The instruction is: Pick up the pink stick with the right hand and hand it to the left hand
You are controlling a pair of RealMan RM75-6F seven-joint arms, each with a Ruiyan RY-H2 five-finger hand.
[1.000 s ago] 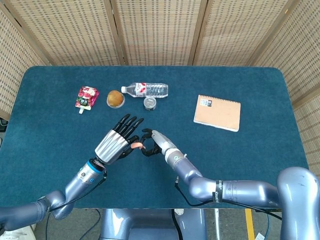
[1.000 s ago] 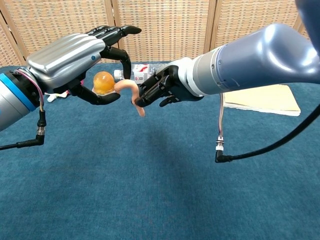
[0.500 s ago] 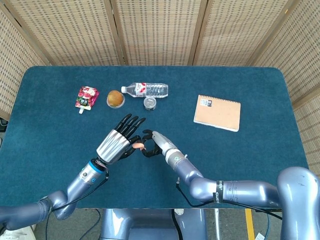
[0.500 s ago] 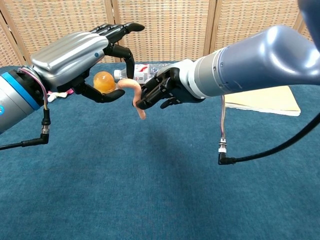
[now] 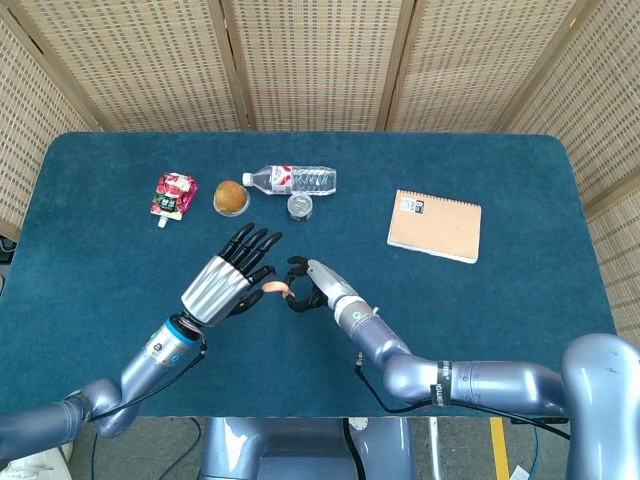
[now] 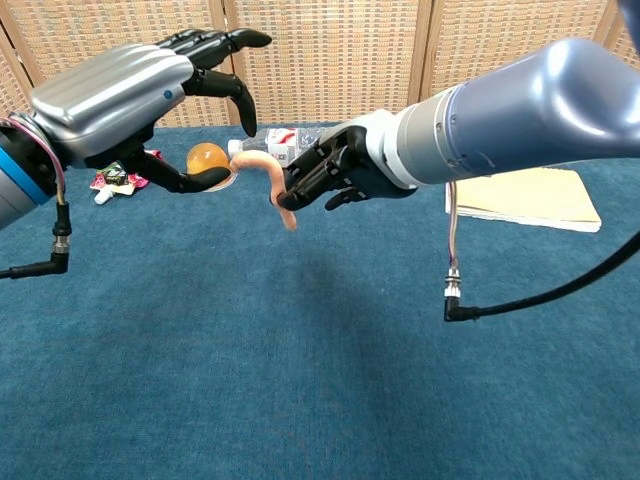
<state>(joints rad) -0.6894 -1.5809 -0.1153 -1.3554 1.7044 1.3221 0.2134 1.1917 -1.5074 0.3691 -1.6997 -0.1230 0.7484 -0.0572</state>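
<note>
Right robot hand [image 6: 325, 178] pinches the pink stick [image 6: 268, 187] mid-air above the table [image 6: 300, 380], w/ the free end reaching toward the left robot hand [image 6: 150, 95], which is spread open, holding nothing, thumb just beside the stick tip. Risk: if right lets go before left closes, the bendy stick probably slips & drops; a grab at the tip only may not hold.
</note>
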